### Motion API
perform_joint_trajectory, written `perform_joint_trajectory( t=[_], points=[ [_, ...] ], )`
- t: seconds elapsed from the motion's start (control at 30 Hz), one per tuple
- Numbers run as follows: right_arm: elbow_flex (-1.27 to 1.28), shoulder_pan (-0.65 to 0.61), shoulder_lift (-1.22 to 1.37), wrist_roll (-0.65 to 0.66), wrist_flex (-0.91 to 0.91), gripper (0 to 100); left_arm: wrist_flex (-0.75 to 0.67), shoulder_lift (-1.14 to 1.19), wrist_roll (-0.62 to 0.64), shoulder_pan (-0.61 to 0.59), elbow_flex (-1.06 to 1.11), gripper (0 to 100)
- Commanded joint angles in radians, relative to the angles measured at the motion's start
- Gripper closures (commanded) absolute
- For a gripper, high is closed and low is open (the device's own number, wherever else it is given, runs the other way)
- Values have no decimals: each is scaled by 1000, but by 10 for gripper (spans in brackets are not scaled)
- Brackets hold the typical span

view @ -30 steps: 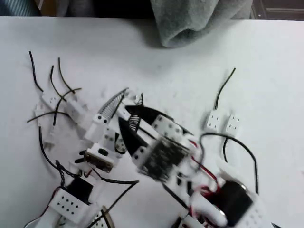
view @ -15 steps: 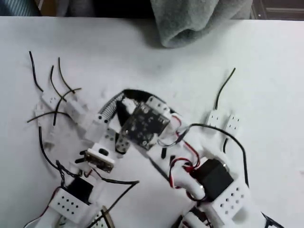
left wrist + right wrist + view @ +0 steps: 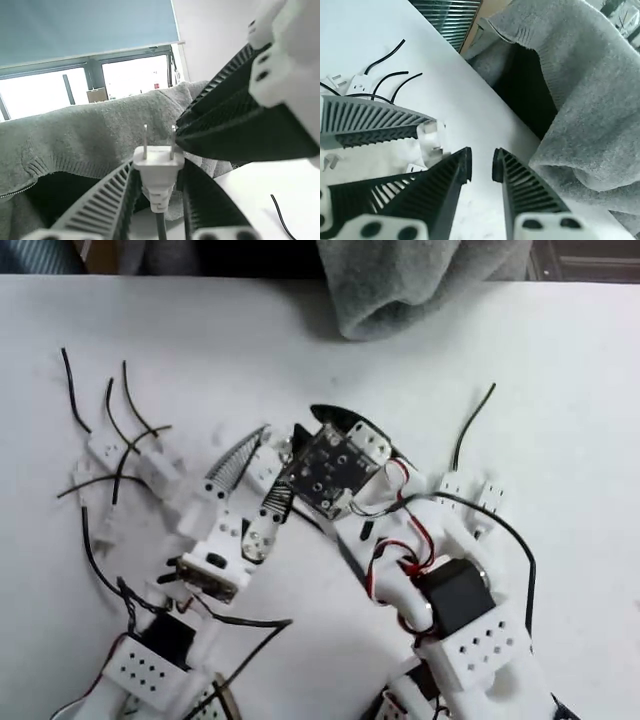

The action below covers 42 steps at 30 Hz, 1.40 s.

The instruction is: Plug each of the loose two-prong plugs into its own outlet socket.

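My left gripper (image 3: pixel 156 175) is shut on a white two-prong plug (image 3: pixel 158 160), prongs pointing away from the wrist and a black cord trailing down. In the high view this gripper (image 3: pixel 274 443) sits at mid-table with the plug (image 3: pixel 266 467) between its ribbed fingers. My right gripper (image 3: pixel 481 162) stands narrowly open with nothing between its fingers, right beside the left gripper (image 3: pixel 370 122); from above the right gripper (image 3: pixel 310 422) shows just to its right. Two white outlet sockets (image 3: pixel 449 492) (image 3: pixel 489 500) lie at the right. Loose plugs (image 3: pixel 104 450) with black cords lie at the left.
A grey cloth (image 3: pixel 420 285) hangs over the table's far edge. Black cords (image 3: pixel 470 425) trail around the sockets and across the left side. Both arm bases crowd the near edge.
My right arm has swung away from the near edge toward the far side, bringing its gripper up beside the left gripper. The left gripper keeps hold of the plug, barely shifted.
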Motion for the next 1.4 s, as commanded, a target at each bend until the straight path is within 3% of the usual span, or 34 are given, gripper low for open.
perform_joint_trajectory(
  t=[0.0,0.13,0.27,0.37,0.5,0.63,0.9,1.1,1.37],
  points=[
    [-28,2,-8,25,-31,918,3,-10,11,7,-5,977],
    [-183,-42,-35,21,38,918,20,-10,11,7,-5,977],
    [-327,-176,-35,21,206,918,21,-10,11,7,-5,977],
    [-313,-251,-33,20,272,918,21,-10,11,7,-5,977],
    [-181,-262,-33,20,252,918,21,-13,11,4,-5,977],
    [-34,-205,-35,28,150,918,21,-13,11,2,-5,977],
    [120,24,-33,31,-134,918,21,-13,11,2,-5,977],
    [120,74,59,110,-182,918,21,-13,11,4,-5,977],
    [97,128,170,112,-243,918,21,-12,11,2,-5,977]
  ],
)
